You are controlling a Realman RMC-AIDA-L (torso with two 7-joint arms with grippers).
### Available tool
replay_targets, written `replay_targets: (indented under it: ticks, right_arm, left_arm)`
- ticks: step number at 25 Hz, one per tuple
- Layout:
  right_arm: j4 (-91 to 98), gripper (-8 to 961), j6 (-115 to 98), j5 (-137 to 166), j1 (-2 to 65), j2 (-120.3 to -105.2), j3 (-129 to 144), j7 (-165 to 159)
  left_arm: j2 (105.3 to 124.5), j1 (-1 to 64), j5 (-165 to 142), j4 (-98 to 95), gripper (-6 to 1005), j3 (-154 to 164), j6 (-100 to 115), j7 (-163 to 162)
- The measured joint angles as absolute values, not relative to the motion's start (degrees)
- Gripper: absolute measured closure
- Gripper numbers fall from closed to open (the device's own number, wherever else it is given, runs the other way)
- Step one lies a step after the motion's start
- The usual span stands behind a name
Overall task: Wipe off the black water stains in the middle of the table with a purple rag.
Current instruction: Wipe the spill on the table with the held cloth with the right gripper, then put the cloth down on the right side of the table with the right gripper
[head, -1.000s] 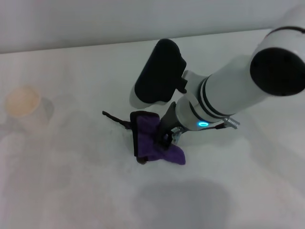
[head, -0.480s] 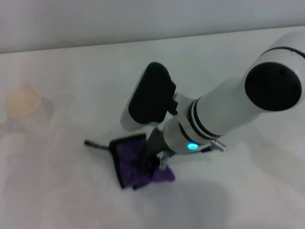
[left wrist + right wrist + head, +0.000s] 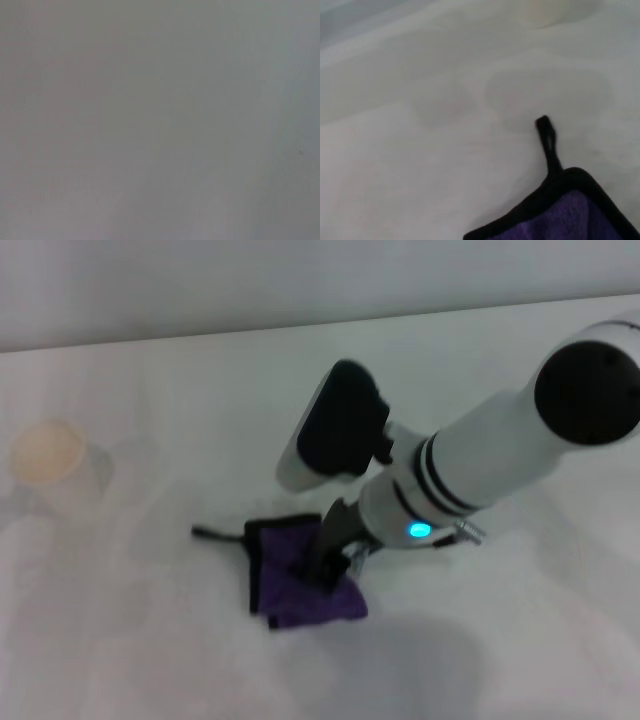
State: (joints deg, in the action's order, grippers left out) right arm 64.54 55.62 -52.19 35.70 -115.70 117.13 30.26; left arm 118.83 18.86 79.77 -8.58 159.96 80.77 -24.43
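right gripper (image 3: pixel 325 565) is down on the rag (image 3: pixel 300 585), near the middle of the table (image 3: pixel 150 640) in the head view. its dark fingers press into the cloth and look clenched on a bunch of it, though the fingertips are half buried in the fabric and partly covered by the wrist, so the exact pinch point is hard to make out. the right arm comes in from the right edge, cut off at the frame, a blue light glowing on the wrist.

rag lies flat on the table, purple with a black edge, its thin black tail (image 3: pixel 215 533) stretching out toward the robot's left. the part of the rag under the gripper is hidden.

no stain can be made out; whatever lies beneath the rag and the arm is covered.

cup (image 3: pixel 48 455) stands well apart at the far left, pale and blurry.

right wrist view shows only a corner of the rag (image 3: pixel 570 217) cut off by the frame, the tail (image 3: pixel 547 142) pointing away from it, bare table (image 3: pixel 420 150), and a faint blur of the cup (image 3: pixel 555 10) at the edge. own fingers not seen there.

left wrist view is plain grey, nothing to tell apart. left gripper is out of sight in every view.
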Motion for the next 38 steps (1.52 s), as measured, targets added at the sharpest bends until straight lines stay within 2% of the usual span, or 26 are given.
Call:
replay_targets:
  ticks: [13,24,30,38]
  right_arm:
    - [62.59,840,54.51,-41.51,32.87,-115.69,101.88,30.44]
    - [64.66,818,60.03,-54.66,36.49,-115.98,111.0,35.03]
    - [63.87,807,62.1,-53.78,33.45,-115.08,100.81,38.36]
    - [64.57,791,75.25,-49.08,28.62,-114.86,80.17,45.54]
  left_arm:
    - [118.74,20.75,79.52,-7.13,122,160.38,80.68,-25.05]
    - [118.83,22.33,79.44,-7.12,123,160.41,79.57,-25.1]
    - [118.76,22.53,79.56,-7.12,123,160.1,79.39,-25.14]
    - [118.74,23.04,79.83,-6.28,123,160.01,79.56,-25.14]
